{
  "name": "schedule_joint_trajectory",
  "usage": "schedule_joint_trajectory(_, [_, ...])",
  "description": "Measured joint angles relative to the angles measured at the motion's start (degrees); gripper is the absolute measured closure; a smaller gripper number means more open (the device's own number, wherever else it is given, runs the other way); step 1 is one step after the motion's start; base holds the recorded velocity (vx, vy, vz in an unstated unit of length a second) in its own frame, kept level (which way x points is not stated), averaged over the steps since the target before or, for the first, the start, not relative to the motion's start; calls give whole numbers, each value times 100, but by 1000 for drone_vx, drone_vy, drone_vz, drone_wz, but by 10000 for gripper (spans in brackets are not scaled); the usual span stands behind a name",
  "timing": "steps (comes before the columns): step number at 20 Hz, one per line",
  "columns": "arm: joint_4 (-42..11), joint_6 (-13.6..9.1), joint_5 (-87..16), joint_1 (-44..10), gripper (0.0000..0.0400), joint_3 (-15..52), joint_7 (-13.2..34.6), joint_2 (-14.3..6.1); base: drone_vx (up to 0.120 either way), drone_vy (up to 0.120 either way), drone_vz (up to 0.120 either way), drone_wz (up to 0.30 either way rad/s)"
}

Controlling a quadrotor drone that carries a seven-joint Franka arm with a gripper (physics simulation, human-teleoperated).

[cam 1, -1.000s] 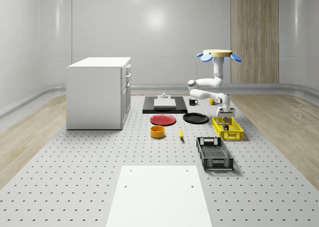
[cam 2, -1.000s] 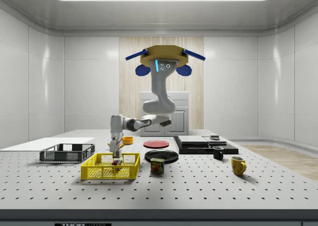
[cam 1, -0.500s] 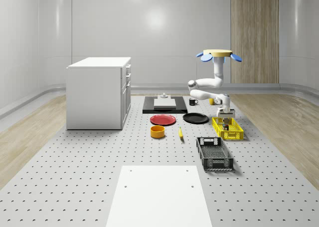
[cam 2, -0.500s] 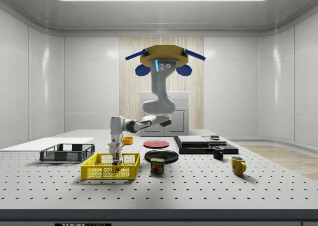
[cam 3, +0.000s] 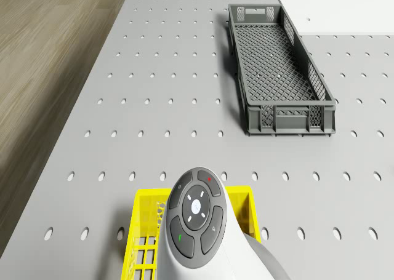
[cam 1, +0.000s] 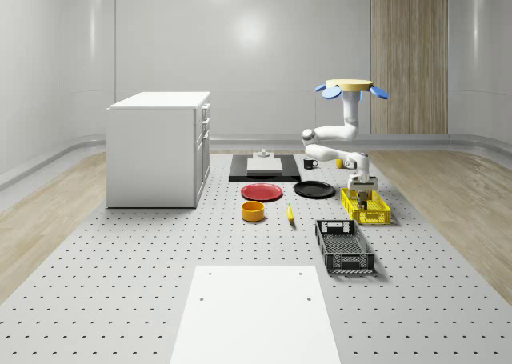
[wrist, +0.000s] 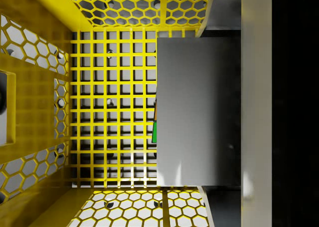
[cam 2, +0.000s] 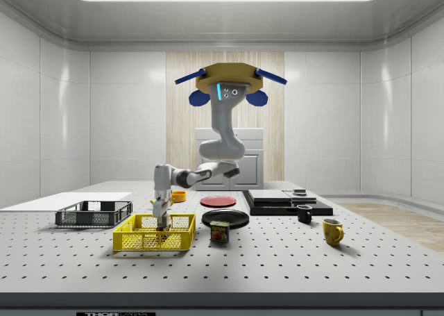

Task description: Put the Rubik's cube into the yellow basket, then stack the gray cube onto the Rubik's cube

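One flat gray cube (wrist: 194, 112), honeycomb-mesh yellow basket (wrist: 94, 122), perhaps touching.

Yellow basket (wrist: 89, 112) with square-grid floor and honeycomb-pierced walls; plain gray cube (wrist: 197, 110) with slivers of green and orange from the Rubik's cube (wrist: 155, 127) beside its edge; dark gray mesh crate (cam 3: 280, 71); pale gray worktop (cam 3: 154, 95) dotted with holes; white arm, tan-topped drone (cam 2: 229, 80) with blue rotors.

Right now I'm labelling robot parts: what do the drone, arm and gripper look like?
The drone has a flat tan-yellow body, blue rotor blades and a lit cyan strip. The arm is glossy white with grey joints. The gripper is white and grey.
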Motion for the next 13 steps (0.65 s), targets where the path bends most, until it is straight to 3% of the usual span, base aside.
schedule_joint_trajectory(5, [-55,-65,82,29,28,92,-1,7,0,0,0,0])
schedule_joint_trajectory(13, [-203,-226,360,87,4,390,17,1,0,0,0,0])
